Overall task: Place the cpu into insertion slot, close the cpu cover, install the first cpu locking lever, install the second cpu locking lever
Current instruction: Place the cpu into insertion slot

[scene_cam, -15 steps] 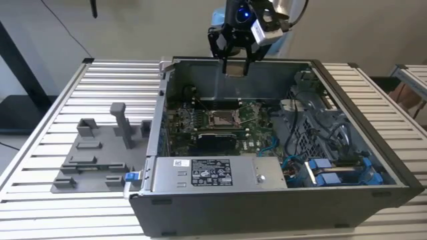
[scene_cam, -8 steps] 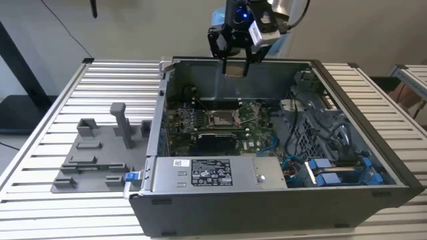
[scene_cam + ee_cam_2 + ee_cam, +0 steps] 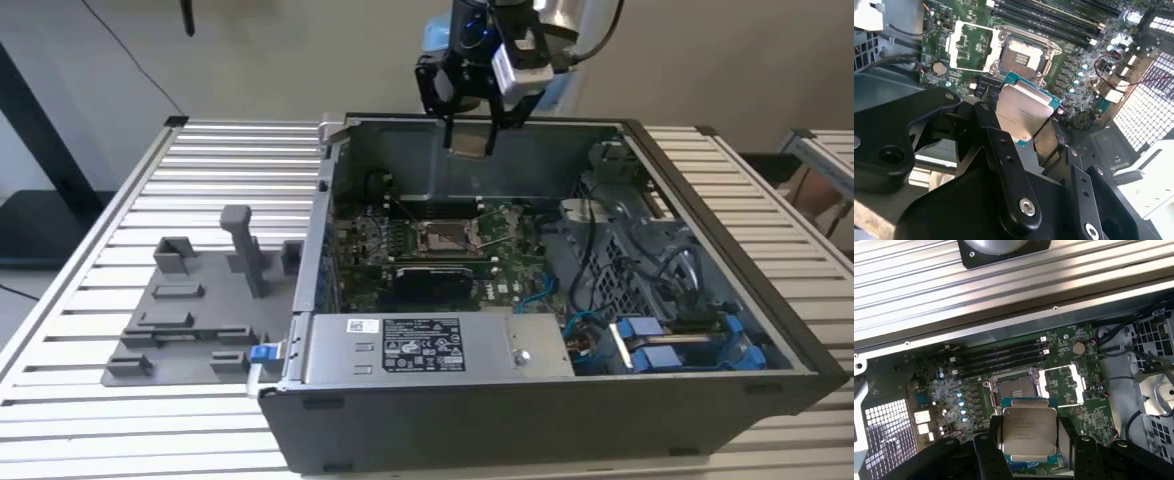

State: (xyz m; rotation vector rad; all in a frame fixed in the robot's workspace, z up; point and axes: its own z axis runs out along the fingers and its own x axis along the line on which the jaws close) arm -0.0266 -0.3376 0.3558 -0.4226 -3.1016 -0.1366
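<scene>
Gripping the chip (image 3: pixel 1029 432) by its edges, the claw (image 3: pixel 470 145) hangs high above the bare socket (image 3: pixel 441 237) of an open computer case (image 3: pixel 427 420); placing appears under way, and seating likely demands a square, level descent.

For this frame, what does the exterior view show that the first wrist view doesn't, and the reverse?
Exterior view adds: the whole open computer case on the slatted table, with a grey fixture tray at the exterior view's left. First wrist view adds: a coin cell and the cpu cover lying open beside the insertion slot. Both share: the tool holding the cpu above the green board, with the insertion slot empty.
</scene>
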